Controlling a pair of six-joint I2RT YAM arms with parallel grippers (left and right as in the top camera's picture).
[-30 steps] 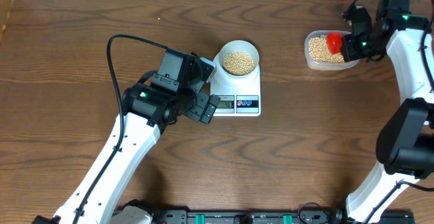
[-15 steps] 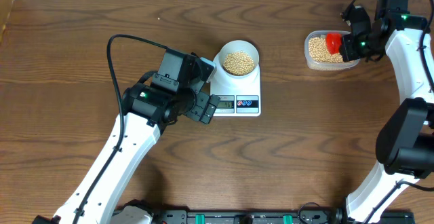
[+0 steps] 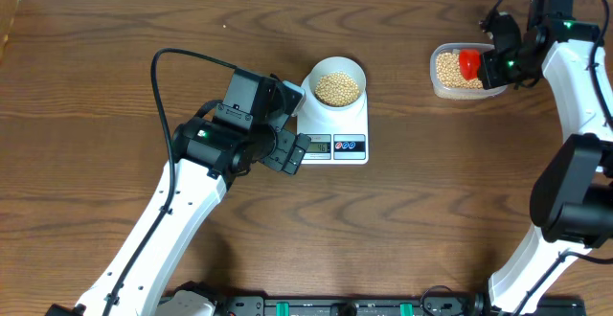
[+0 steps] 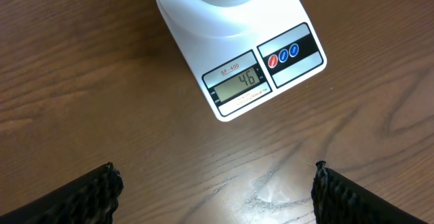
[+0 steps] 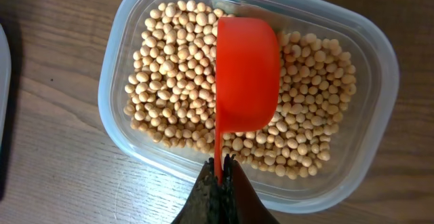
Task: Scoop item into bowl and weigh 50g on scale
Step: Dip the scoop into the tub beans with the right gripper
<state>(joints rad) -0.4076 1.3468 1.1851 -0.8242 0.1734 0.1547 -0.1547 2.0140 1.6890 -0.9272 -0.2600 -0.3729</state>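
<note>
The bowl [image 3: 337, 64], on the far part of the scale [image 3: 350, 124], holds tan beans [image 3: 337, 88]. A clear tub [image 5: 376, 95] at far right holds more. The right gripper [image 5: 220, 173] is closed on the handle of a red scoop [image 5: 247, 75] over this tub. The left gripper [image 4: 215, 173] stands wide apart, empty, near the scale.

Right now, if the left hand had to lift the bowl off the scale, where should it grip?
Probably the bowl at its left rim, from above with the open left hand: it stands upright on the scale, holding beans, so a level pinch avoids spilling.
</note>
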